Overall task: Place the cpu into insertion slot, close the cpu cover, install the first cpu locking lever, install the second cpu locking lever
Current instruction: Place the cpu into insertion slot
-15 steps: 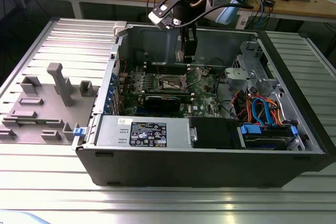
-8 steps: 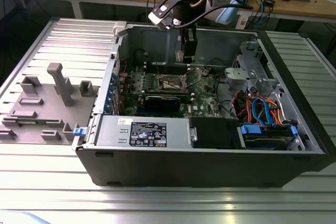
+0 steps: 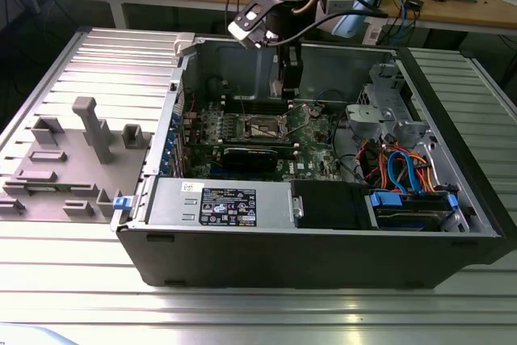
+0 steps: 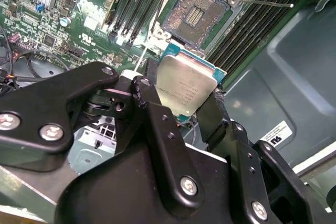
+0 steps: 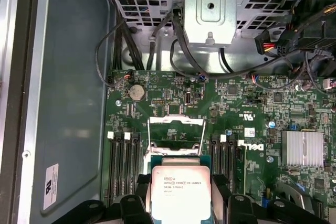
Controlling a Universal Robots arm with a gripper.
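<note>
Step one in hand: gripper (image 4: 176, 97) grasps cpu (image 5: 180, 190) by edges, aloft; insertion slot (image 4: 195, 14) bare just beyond gripper, cpu cover (image 5: 176, 121) raised. Seating likely demands square alignment, gentle descent.

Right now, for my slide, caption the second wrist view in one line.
Claw grips the cpu by its edges near the open, empty insertion slot on the green motherboard.

A ribbed metal table (image 3: 258, 313) carries two things — an open computer case (image 3: 323, 256) lying on its side, and, just beside it toward the exterior view's left, a flat grey plate (image 3: 121, 169) with grey blocks (image 3: 93, 127) standing on it.
</note>
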